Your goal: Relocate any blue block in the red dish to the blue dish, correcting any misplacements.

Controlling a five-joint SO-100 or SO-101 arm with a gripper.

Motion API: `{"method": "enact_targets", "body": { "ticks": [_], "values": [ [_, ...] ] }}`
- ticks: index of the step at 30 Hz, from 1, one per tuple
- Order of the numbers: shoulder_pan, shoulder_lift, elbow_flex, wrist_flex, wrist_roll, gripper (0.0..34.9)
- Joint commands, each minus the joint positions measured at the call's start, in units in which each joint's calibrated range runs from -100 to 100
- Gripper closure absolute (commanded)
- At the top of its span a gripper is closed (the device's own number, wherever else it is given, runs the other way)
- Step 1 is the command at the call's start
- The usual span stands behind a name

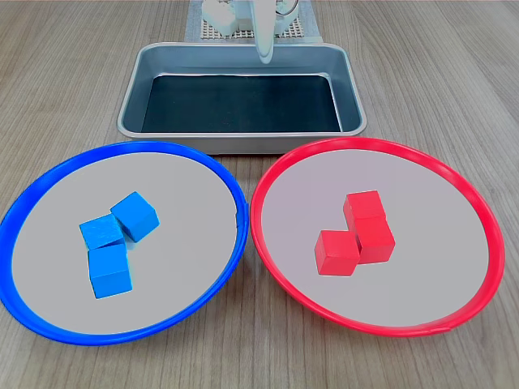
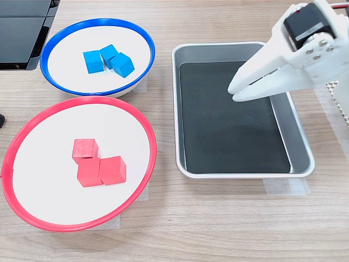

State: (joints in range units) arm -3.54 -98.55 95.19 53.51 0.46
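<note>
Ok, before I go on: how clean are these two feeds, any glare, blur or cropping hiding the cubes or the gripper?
In both exterior views the light is soft and even, and the cubes are sharp. In the first exterior view the steel tray rim shows mild sheen, and the gripper is cropped by the top edge. In the second exterior view the gripper is sharp, its arm cut off at the second exterior view's right.

Bright even light, soft shadows, sharp focus

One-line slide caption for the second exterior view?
Gripper over steel tray; blue blocks in blue dish.
</note>
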Motion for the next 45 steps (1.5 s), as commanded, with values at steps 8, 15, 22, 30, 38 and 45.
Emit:
{"method": "enact_targets", "body": {
  "ticks": [8, 15, 22, 30, 38, 45],
  "values": [
    [0.29, -0.34, 0.8, 2.42, 0.0, 34.9],
    [0.2, -0.34, 1.9, 3.41, -0.15, 34.9],
    [0.48, -0.34, 2.44, 1.42, -0.34, 34.9],
    [0.67, -0.34, 2.08, 2.66, -0.54, 34.9],
    [1.05, -0.34, 2.08, 2.66, -0.73, 34.6],
    [1.05, -0.34, 2.08, 2.66, -0.78, 34.7]
  ]
}}
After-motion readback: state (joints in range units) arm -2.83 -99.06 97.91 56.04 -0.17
